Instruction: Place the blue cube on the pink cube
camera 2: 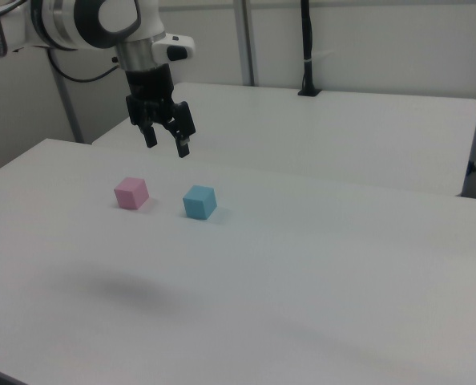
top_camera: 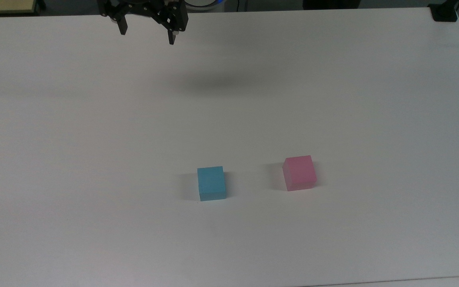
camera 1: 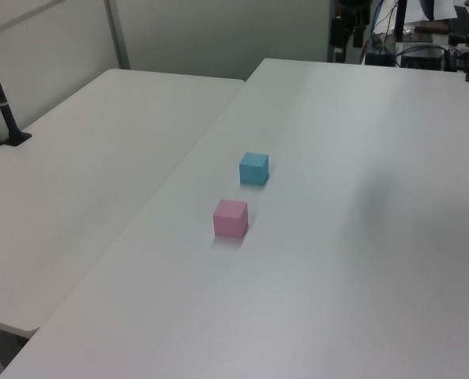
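The blue cube point(top_camera: 211, 183) rests on the white table, left of the pink cube point(top_camera: 299, 172) in the top view, a cube's width or two apart. In the left view the blue cube point(camera 1: 254, 168) lies behind the pink cube point(camera 1: 230, 218); in the right view the blue cube point(camera 2: 199, 201) sits right of the pink cube point(camera 2: 131, 192). My gripper point(top_camera: 147, 36) hangs open and empty high over the table's far edge at the top view's upper left, well away from both cubes. The right view shows the gripper point(camera 2: 167, 144) pointing down, fingers spread.
A second white table point(camera 1: 76, 166) adjoins along the left view's left, with a black post point(camera 1: 1, 103) on it. A black clamp point(top_camera: 444, 12) sits at the top view's upper right corner. Cables and equipment point(camera 1: 424, 47) stand beyond the table's far end.
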{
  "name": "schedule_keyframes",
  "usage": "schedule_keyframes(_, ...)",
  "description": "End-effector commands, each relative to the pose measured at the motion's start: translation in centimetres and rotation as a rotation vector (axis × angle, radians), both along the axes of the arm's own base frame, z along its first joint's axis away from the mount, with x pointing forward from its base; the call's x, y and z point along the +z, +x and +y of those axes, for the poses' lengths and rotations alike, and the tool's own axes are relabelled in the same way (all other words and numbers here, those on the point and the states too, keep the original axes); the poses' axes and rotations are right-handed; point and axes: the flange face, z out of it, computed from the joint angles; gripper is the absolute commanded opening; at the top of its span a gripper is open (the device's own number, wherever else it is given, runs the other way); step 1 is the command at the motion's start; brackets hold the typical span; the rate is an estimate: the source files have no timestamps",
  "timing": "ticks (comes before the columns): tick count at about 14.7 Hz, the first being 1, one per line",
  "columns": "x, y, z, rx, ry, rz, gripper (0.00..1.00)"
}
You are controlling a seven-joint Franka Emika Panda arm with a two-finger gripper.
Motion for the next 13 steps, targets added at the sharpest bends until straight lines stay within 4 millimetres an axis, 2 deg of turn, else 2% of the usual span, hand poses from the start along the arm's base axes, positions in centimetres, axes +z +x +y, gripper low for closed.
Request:
schedule_keyframes(1,0.3,-0.1,0.1,0.009,-0.017,-0.020,1.00)
schedule_keyframes(8,0.0,0.1,0.2,0.009,-0.008,-0.023,1.00)
schedule_keyframes(13,-1.1,1.3,0.1,0.013,-0.001,-0.028,1.00)
